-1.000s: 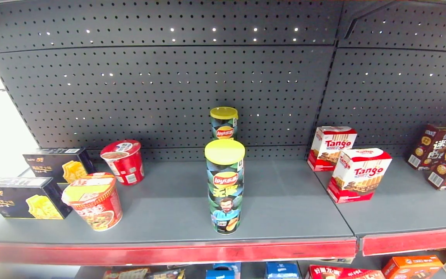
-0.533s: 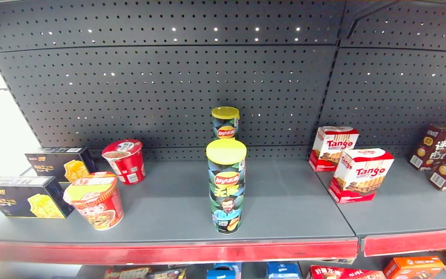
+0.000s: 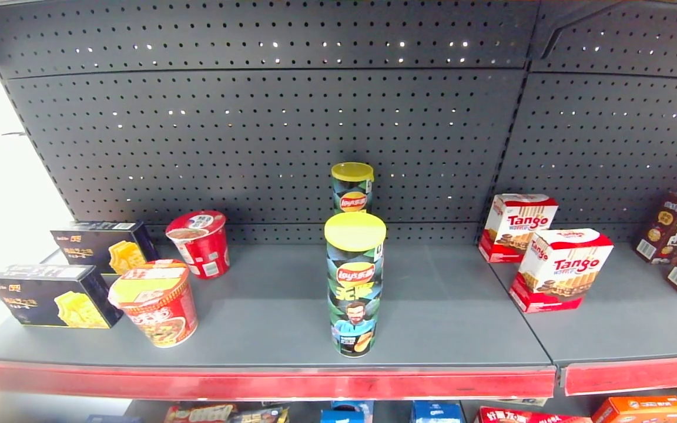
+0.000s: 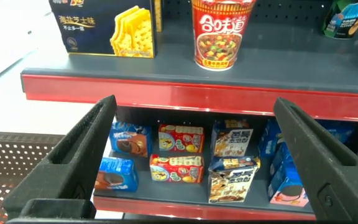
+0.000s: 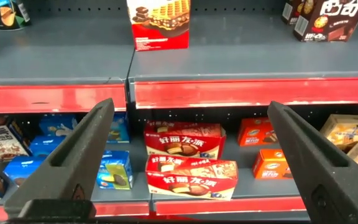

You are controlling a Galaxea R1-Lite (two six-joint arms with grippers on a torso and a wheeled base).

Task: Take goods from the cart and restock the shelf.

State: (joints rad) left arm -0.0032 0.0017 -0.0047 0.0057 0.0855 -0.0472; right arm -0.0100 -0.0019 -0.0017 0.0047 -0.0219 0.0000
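Only my head camera turned a little; my left gripper (image 4: pixel 194 102) and right gripper (image 5: pixel 191 106) gape wide and empty, so the shelf (image 3: pixel 432 305) mid-frame needs more goods.

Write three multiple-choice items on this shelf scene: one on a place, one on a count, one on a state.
1. Where does the second chip can stand relative to the front chip can?
A. To its left
B. Lying on top of it
C. Behind it, near the pegboard

2. How many red noodle cups stand on the grey shelf?
A. One
B. Two
C. Four

3. What state is the left claw in?
A. Open, holding nothing
B. Shut on a box
C. Shut on a can

Answers:
1 C: the head view shows its yellow lid straight behind the front can.
2 B: one stands near the edge and one farther back.
3 A: the left wrist view shows it spread wide with nothing inside.
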